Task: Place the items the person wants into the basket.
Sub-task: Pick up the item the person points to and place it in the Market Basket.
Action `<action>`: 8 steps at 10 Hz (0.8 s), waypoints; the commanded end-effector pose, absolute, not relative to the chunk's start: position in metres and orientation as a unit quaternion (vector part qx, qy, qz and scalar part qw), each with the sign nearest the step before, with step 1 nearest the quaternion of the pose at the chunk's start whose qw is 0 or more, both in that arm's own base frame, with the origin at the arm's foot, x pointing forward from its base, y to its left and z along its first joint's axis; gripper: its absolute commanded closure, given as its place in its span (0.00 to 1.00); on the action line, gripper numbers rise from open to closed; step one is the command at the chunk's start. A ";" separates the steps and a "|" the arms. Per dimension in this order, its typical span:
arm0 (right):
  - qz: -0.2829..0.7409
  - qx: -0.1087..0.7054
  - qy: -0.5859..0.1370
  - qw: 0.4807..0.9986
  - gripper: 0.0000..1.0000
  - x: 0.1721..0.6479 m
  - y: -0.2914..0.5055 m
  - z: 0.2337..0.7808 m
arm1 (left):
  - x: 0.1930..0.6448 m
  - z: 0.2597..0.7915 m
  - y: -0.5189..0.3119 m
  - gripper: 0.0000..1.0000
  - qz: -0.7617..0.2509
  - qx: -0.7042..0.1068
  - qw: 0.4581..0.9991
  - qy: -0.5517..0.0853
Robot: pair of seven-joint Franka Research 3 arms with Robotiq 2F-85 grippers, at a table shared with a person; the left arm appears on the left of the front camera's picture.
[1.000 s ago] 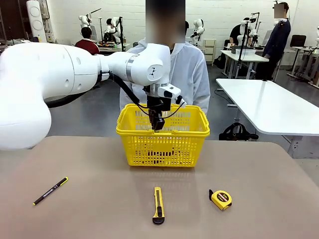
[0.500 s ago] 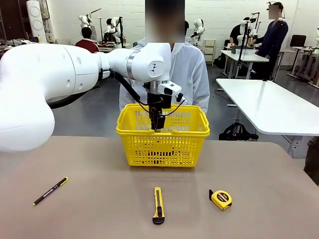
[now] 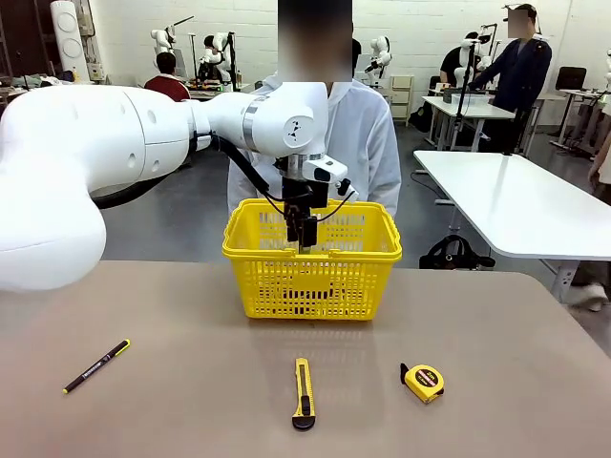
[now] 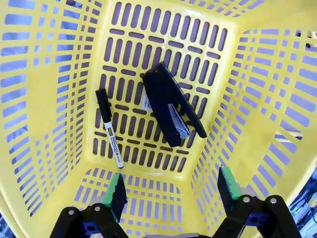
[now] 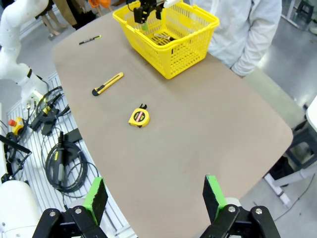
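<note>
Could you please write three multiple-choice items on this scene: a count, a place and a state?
1. How many tools lie on the table outside the basket? A two; B three; C five.
2. Where does the white marker lie? A on the table; B on the basket's floor; C across its rim.
3. How does the left gripper stand? A shut on the marker; B shut, empty; C open, empty.
Answers: 1 B, pen, utility knife and tape measure lie there; 2 B, the left wrist view shows it on the lattice floor; 3 C, its green pads stand apart with nothing between.
</note>
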State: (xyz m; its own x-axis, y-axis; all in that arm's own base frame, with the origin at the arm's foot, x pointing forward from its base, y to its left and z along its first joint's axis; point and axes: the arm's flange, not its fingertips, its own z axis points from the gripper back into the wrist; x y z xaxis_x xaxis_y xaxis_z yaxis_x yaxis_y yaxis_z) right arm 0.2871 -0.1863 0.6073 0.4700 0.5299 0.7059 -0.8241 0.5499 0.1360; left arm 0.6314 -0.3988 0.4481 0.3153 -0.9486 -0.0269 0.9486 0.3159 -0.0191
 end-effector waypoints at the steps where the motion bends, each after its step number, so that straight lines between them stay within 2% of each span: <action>1: 0.414 0.247 -0.322 0.815 0.00 0.288 -0.185 0.604 | 0.607 0.480 -0.375 0.06 -0.567 -0.027 0.823 0.006; 4: 0.414 0.247 -0.322 0.815 0.00 0.288 -0.185 0.604 | 0.508 0.530 -0.279 0.06 -0.514 -0.051 0.853 -0.067; 8: 0.414 0.247 -0.322 0.815 0.00 0.288 -0.185 0.604 | 0.426 0.526 -0.181 0.06 -0.447 -0.089 0.882 -0.120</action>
State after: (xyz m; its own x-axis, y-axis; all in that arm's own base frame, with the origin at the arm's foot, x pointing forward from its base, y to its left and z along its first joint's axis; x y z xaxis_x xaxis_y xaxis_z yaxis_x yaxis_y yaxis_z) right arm 0.2878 -0.1863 0.6062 0.4724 0.5298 0.7044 -0.8239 0.5493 0.1395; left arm 0.4803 -0.2031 0.5715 0.6016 -0.7616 0.2411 0.7938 0.6037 -0.0737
